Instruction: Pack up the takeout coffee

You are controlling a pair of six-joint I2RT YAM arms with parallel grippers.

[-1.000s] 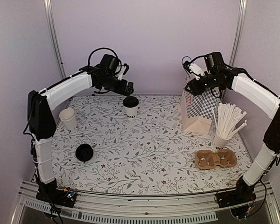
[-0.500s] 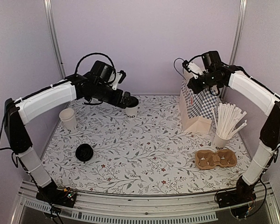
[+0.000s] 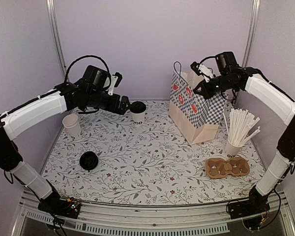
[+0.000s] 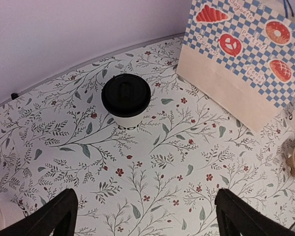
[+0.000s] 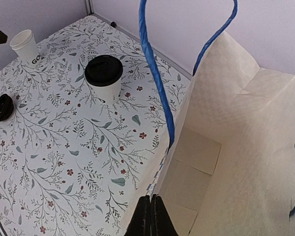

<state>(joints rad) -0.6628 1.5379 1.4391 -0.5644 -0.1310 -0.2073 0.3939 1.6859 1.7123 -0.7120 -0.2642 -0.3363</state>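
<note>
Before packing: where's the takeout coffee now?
Top view: the takeout coffee stands at the far edge of the table, left of centre, between the open left hand and the checkered paper bag.

Pale lilac walls (image 3: 152, 44) with metal corner posts (image 3: 57, 39) enclose a floral-patterned table (image 3: 152, 167).

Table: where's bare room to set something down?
Widest bare patch: mid table, bordered by loose lid, lidded cup, bag and carrier. Also the near strip along the front edge. Crowded on the right: bag, stick cup, carrier packed close.
</note>
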